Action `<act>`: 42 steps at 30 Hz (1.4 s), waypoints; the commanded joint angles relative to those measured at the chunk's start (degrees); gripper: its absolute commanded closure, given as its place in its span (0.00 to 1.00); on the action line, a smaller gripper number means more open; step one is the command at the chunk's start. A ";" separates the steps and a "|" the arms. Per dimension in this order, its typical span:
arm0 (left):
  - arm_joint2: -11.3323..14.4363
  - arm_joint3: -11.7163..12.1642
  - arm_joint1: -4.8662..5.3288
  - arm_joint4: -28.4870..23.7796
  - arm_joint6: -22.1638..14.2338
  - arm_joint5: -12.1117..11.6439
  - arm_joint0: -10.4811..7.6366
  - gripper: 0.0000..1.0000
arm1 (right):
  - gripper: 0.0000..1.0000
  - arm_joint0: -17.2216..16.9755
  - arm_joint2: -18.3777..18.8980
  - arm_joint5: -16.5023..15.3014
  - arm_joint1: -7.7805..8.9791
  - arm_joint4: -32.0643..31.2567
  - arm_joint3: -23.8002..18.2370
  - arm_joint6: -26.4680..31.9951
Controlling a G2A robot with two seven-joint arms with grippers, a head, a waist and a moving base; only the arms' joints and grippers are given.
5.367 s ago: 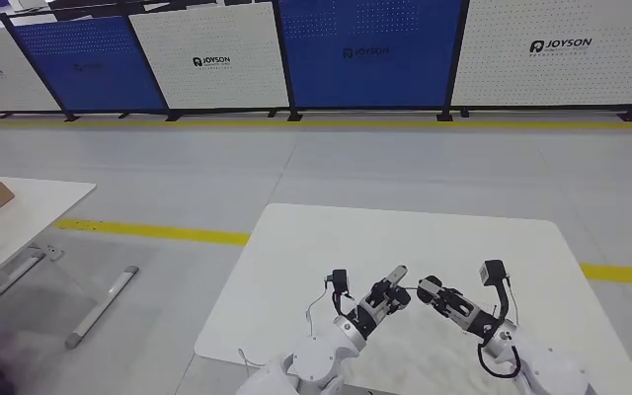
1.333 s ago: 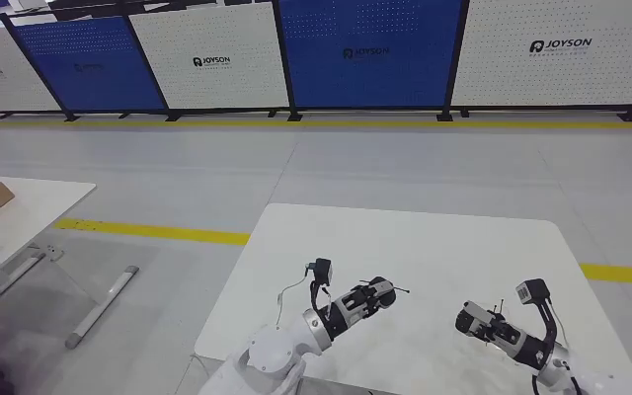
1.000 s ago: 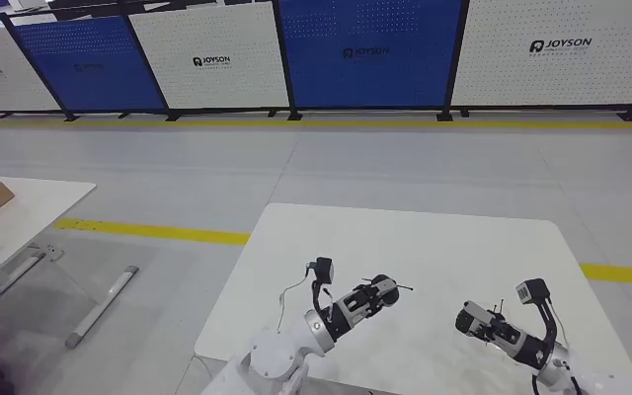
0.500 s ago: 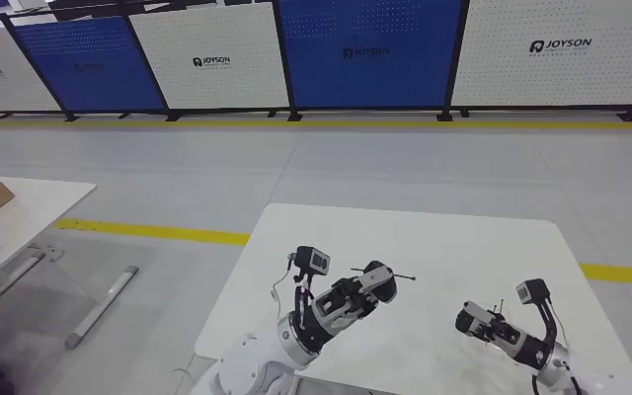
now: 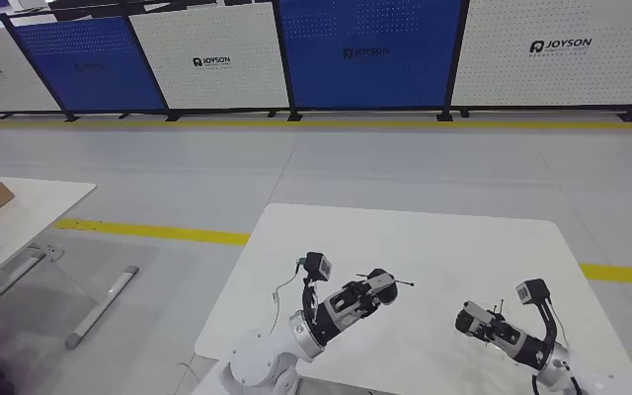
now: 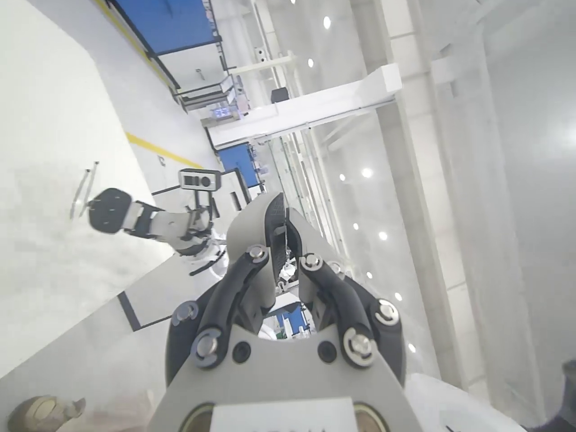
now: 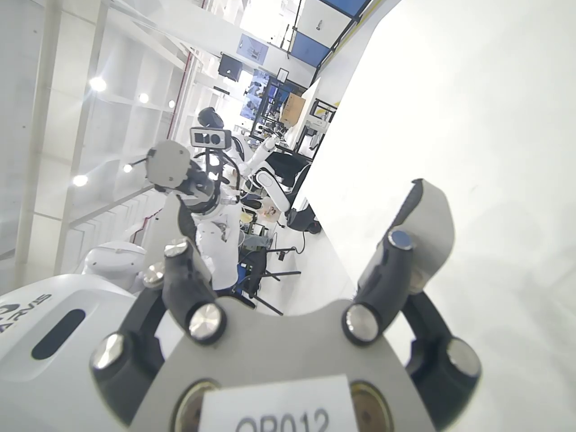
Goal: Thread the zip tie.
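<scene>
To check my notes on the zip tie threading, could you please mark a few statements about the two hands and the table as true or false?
1. The left hand is shut on the zip tie. True.
2. The right hand grips the other end of the tie. False: it is open, with nothing seen between its fingers.
3. The two hands touch each other above the table. False: they are apart, with bare white tabletop between them.
4. An end of the zip tie sticks out past the left hand, on the side toward the right hand. True.
</scene>
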 commanded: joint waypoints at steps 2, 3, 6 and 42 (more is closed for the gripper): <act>1.18 4.23 -0.13 1.22 1.04 0.64 -1.26 1.00 | 0.00 0.00 0.00 0.00 0.00 0.00 0.00 0.00; 1.58 5.61 -0.20 1.30 1.44 0.59 -1.60 1.00 | 0.00 0.00 0.00 0.00 0.00 0.00 0.00 0.00; 2.77 9.93 -0.43 2.54 3.06 -0.12 -3.15 1.00 | 0.00 0.00 0.00 0.00 0.00 0.00 0.00 0.00; 0.36 -3.07 -0.15 -0.63 5.76 -14.52 3.02 1.00 | 0.00 0.00 0.00 0.00 0.00 0.00 0.00 0.00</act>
